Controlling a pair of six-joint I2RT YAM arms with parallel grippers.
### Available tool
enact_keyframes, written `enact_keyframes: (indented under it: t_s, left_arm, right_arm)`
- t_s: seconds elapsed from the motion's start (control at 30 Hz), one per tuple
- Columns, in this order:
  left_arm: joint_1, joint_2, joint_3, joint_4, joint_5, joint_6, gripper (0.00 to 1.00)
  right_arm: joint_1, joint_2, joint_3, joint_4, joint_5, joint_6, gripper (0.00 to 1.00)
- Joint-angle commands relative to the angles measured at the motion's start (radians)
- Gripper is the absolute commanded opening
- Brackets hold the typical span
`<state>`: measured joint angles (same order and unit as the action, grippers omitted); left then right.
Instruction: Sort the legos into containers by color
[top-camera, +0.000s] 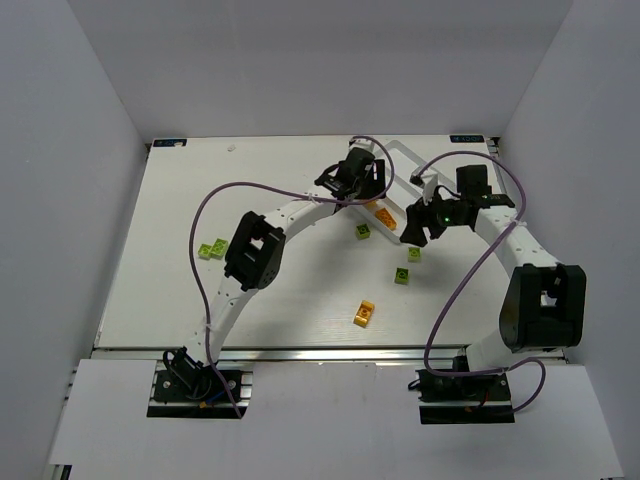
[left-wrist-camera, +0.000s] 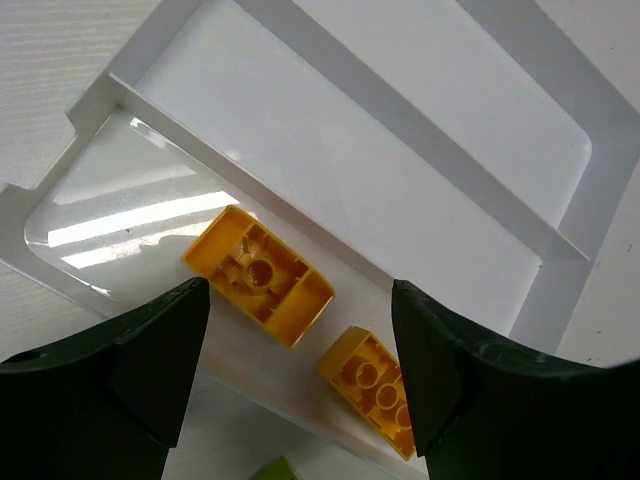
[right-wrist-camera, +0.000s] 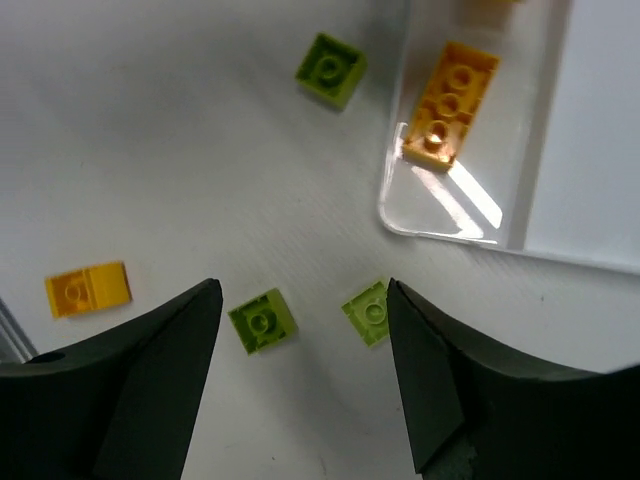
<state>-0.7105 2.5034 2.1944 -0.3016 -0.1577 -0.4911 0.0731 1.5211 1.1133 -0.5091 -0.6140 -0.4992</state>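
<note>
- Top external view, far left of the bench (top-camera: 150, 300): two lime green legos (top-camera: 211, 248) lie side by side, right beside the left arm's elbow.
- Left wrist view: the left fingers (left-wrist-camera: 150, 370) stand wide with nothing between them, above the near compartment of the white tray (left-wrist-camera: 400, 120). One yellow brick (left-wrist-camera: 258, 275) lies there underside up, in line with the gap. A second yellow brick (left-wrist-camera: 375, 392) lies by the right-hand finger.
- Mid-bench, top view: a lone yellow piece (top-camera: 364, 313) sits toward the front edge, apart from everything else.
- Right wrist view: the right fingers (right-wrist-camera: 150, 390) are also spread wide and empty, over bare bench just outside the tray corner. Two green bricks (right-wrist-camera: 262, 322) and (right-wrist-camera: 368, 312) lie near the tips, roughly between them. A third green brick (right-wrist-camera: 330, 68) lies farther off, and an orange plate (right-wrist-camera: 450, 105) is already inside the tray.
- Handling, as a judgement: the bricks look light, rigid and slick. They are best pinched low across two flat opposite walls. A grip on corners or studs could let one twist or skid away on the smooth bench.
</note>
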Motion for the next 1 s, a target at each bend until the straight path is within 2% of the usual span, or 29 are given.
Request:
enact_keyframes:
  t_s: [0.0, 0.07, 0.1, 0.13, 0.2, 0.23, 0.3, 0.33, 0.37, 0.4, 0.47, 0.5, 0.53, 0.6, 0.67, 0.7, 0.83, 0.97]
  left_arm:
    - [0.006, -0.028, 0.025, 0.021, 0.009, -0.006, 0.83]
    - [0.016, -0.046, 0.024, 0.025, 0.009, -0.012, 0.83]
    - [0.016, -0.078, 0.021, 0.033, 0.003, -0.014, 0.82]
    - [0.016, -0.099, 0.015, 0.036, -0.003, -0.015, 0.80]
    - [0.034, -0.155, -0.034, 0.042, -0.022, -0.020, 0.75]
    - [0.034, -0.223, -0.060, 0.039, -0.038, -0.018, 0.67]
    - [0.058, -0.306, -0.173, 0.029, -0.058, -0.010, 0.58]
    - [0.059, -0.354, -0.224, 0.022, -0.090, -0.010, 0.49]
    - [0.072, -0.453, -0.279, 0.018, -0.106, -0.012, 0.47]
    - [0.088, -0.507, -0.406, 0.012, -0.117, -0.017, 0.46]
    - [0.104, -0.674, -0.545, 0.015, -0.108, -0.020, 0.52]
    - [0.118, -0.724, -0.678, 0.018, -0.092, -0.017, 0.59]
    - [0.118, -0.774, -0.741, 0.012, -0.080, -0.021, 0.76]
    - [0.129, -0.909, -0.905, -0.034, -0.063, -0.056, 0.87]
    - [0.140, -1.032, -1.008, -0.076, -0.049, -0.110, 0.92]
    - [0.140, -1.072, -1.100, -0.088, -0.052, -0.131, 0.93]
    - [0.140, -1.265, -1.290, -0.132, -0.089, -0.224, 0.94]
    - [0.149, -1.423, -1.394, -0.175, -0.146, -0.299, 0.97]
  right_arm:
    - [0.002, -0.032, 0.002, -0.173, -0.231, -0.313, 0.73]
    - [0.004, -0.030, -0.006, -0.296, -0.353, -0.541, 0.78]
    - [0.008, -0.026, -0.015, -0.442, -0.375, -0.834, 0.85]
    - [0.010, -0.019, -0.041, -0.504, -0.392, -0.986, 0.87]
    - [0.020, 0.013, -0.069, -0.574, -0.377, -1.253, 0.88]
    - [0.043, 0.028, -0.076, -0.594, -0.350, -1.294, 0.88]
    - [0.072, 0.071, -0.089, -0.595, -0.314, -1.372, 0.87]
    - [0.100, 0.082, -0.090, -0.582, -0.284, -1.386, 0.87]
    - [0.129, 0.088, -0.099, -0.565, -0.267, -1.391, 0.86]
    - [0.146, 0.088, -0.104, -0.542, -0.253, -1.392, 0.86]
    - [0.207, 0.080, -0.118, -0.474, -0.218, -1.391, 0.86]
    - [0.227, 0.082, -0.119, -0.461, -0.208, -1.394, 0.86]
    - [0.276, 0.088, -0.119, -0.436, -0.190, -1.394, 0.87]
    - [0.312, 0.099, -0.115, -0.424, -0.168, -1.401, 0.86]
    - [0.372, 0.117, -0.110, -0.410, -0.139, -1.408, 0.86]
    - [0.384, 0.123, -0.109, -0.407, -0.121, -1.412, 0.86]
    - [0.467, 0.148, -0.113, -0.404, -0.069, -1.444, 0.86]
    - [0.522, 0.169, -0.124, -0.390, -0.024, -1.449, 0.83]
